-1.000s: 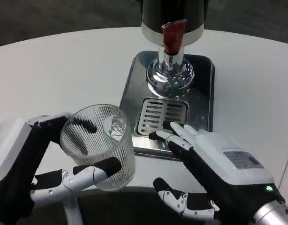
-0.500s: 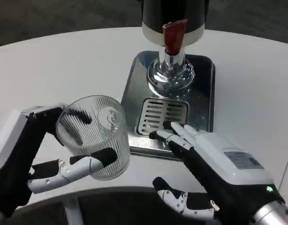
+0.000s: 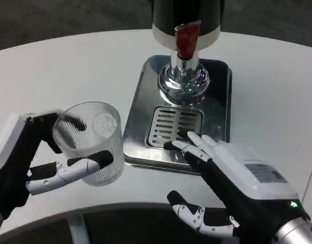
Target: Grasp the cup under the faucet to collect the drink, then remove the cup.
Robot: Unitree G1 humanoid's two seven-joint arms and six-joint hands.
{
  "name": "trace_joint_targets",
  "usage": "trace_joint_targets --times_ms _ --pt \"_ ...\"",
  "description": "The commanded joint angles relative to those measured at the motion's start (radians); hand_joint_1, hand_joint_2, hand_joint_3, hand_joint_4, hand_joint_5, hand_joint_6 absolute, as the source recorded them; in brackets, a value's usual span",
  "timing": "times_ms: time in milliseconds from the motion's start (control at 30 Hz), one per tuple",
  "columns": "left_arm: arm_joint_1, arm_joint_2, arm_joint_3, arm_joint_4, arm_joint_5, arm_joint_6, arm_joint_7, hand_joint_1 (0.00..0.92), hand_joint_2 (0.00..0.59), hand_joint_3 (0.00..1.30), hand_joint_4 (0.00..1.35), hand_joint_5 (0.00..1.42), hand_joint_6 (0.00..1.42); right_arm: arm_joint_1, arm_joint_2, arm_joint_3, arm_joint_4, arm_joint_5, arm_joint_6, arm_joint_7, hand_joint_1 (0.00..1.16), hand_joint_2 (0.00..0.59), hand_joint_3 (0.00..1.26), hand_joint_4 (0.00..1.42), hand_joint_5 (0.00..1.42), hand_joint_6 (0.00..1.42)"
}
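Note:
My left hand [image 3: 29, 157] grips a clear ribbed plastic cup [image 3: 90, 142] at the left of the table, upright, just to the left of the drip tray. The cup looks empty. The dispenser's faucet [image 3: 184, 66], with a red lever [image 3: 187, 38] above a chrome spout, stands over the slotted grate [image 3: 171, 124] of the steel drip tray [image 3: 217, 101]. My right hand [image 3: 232, 178] lies open with fingers spread, its fingertips [image 3: 189, 145] at the grate's front edge, holding nothing.
The dark dispenser body [image 3: 186, 12] rises at the top centre. The white round table [image 3: 69, 71] has its front edge just below both hands, with dark floor beyond.
My left hand has carried the cup leftward and slightly up in the picture, away from the drip tray. The right hand has stayed in place.

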Motion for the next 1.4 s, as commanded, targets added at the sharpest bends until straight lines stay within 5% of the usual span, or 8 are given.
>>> trace_joint_targets --times_ms 33,1033,1400 --pt "-0.049 0.032 0.006 0.071 -0.004 -0.043 0.054 0.402 0.077 0.75 0.72 0.64 0.18 0.003 0.003 -0.002 -0.009 0.004 0.003 0.012 0.62 0.455 0.14 0.00 0.00 0.00" --pt "-0.454 0.123 -0.219 0.606 0.074 -0.181 0.189 0.407 0.080 0.75 0.71 0.62 0.18 0.021 0.012 0.000 -0.014 0.007 0.018 0.011 0.60 0.444 0.14 0.00 0.00 0.00" --pt "-0.594 0.082 -0.312 0.762 0.080 -0.183 0.229 0.399 0.089 0.75 0.71 0.62 0.18 0.024 0.012 -0.005 -0.030 0.003 0.026 0.020 0.60 0.443 0.14 0.00 0.00 0.00"
